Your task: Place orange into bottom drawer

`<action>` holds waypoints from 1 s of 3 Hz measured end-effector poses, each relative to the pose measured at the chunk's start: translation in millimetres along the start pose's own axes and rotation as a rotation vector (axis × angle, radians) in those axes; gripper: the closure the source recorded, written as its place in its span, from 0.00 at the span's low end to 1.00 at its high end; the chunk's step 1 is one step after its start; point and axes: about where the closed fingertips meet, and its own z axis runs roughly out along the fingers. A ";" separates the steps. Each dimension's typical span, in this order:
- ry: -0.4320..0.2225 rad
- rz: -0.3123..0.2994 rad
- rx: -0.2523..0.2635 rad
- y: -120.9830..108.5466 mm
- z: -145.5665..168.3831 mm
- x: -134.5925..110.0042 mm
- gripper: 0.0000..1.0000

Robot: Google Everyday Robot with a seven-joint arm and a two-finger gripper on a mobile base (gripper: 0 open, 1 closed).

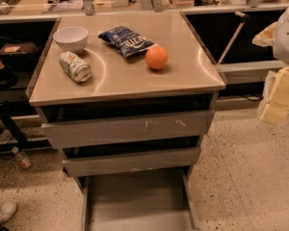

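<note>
The orange [156,57] sits on the steel top of the drawer cabinet [135,81], right of centre, just in front of a blue chip bag [126,41]. The bottom drawer [137,201] is pulled out toward me; its flat grey floor is bare. The two upper drawers [130,129] show only their scuffed grey fronts. My gripper [278,97], cream-yellow, hangs at the right edge of the view, beside the cabinet, above the level of the top and well to the right of the orange. It holds nothing that I can see.
A white bowl [71,37] stands at the back left of the top. A can [75,66] lies on its side in front of it. A cluttered counter runs along the back. A speckled floor lies to the right. A plastic bottle [21,159] lies on the floor at the left.
</note>
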 end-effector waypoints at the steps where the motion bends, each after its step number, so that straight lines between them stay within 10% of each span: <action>1: 0.000 0.000 0.000 -0.1 0.0 -0.1 0.00; 3: -0.030 0.006 -0.027 -59.0 40.8 -67.1 0.00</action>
